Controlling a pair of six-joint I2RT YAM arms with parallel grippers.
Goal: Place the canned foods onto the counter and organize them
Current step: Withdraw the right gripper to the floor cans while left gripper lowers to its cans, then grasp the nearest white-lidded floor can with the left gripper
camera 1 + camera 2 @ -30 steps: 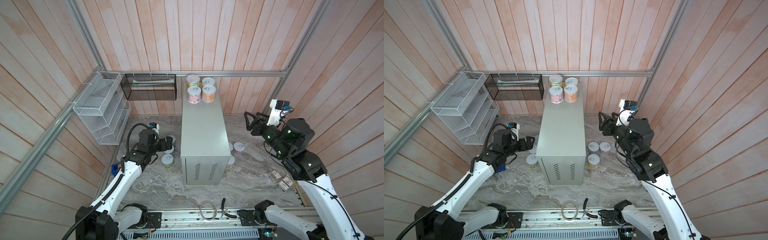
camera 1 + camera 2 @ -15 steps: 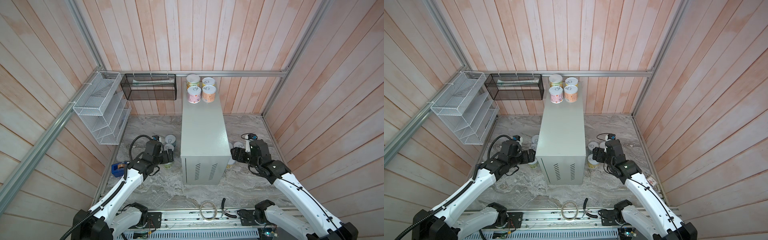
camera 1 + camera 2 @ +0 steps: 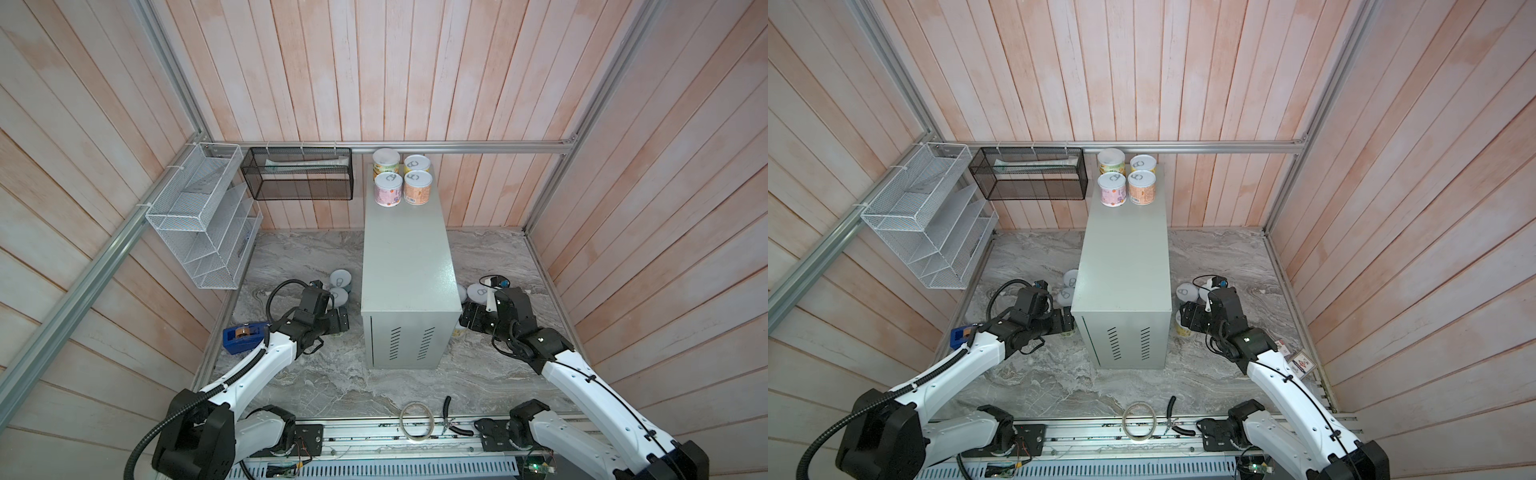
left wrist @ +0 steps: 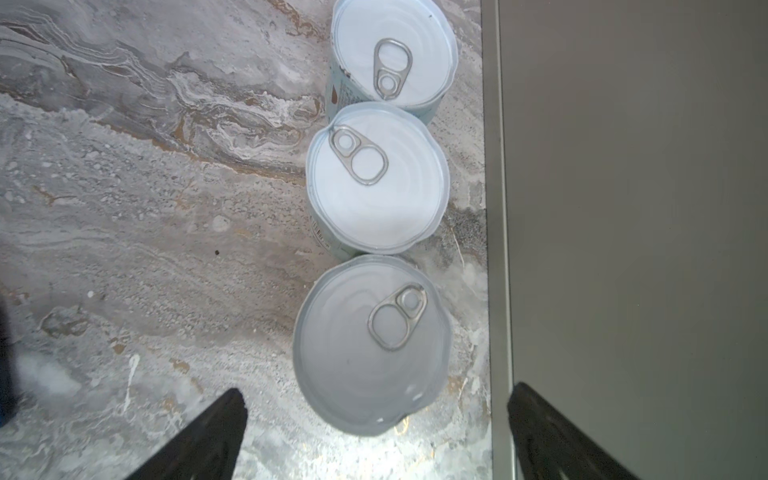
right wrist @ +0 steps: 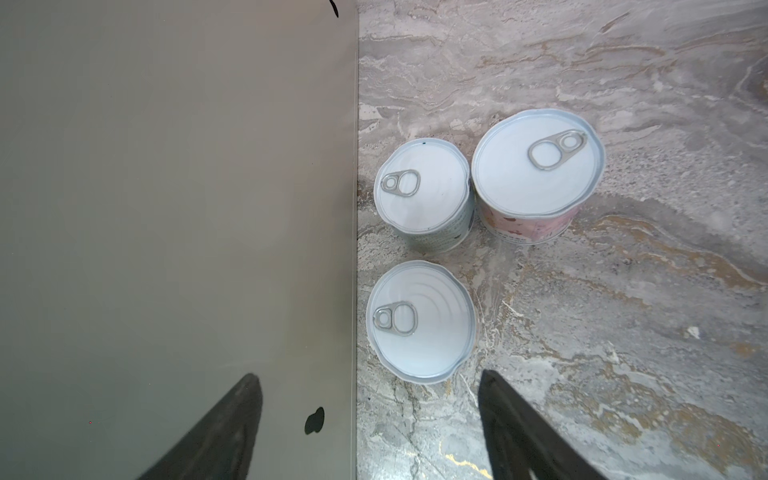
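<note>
The right gripper (image 5: 368,374) hangs with its fingers spread, holding nothing. Beside the grey counter (image 5: 166,208), three upright cans stand on the marble surface (image 5: 623,332). The nearest can (image 5: 419,320) is just ahead of the fingertips, with a pale-labelled can (image 5: 422,185) and a pink-labelled can (image 5: 538,164) side by side beyond.

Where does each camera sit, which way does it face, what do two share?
Top view: high above the robot's base, looking down on the counter; left arm, right arm show.
Top view: beside it, facing likewise; four cans top the counter.
Left wrist: above three cans on the marble, looking down; open left pincer shows.
Right wrist: above three other cans, looking down; open right pincer shows.
Shared: both wrist views show the counter's wall.
</note>
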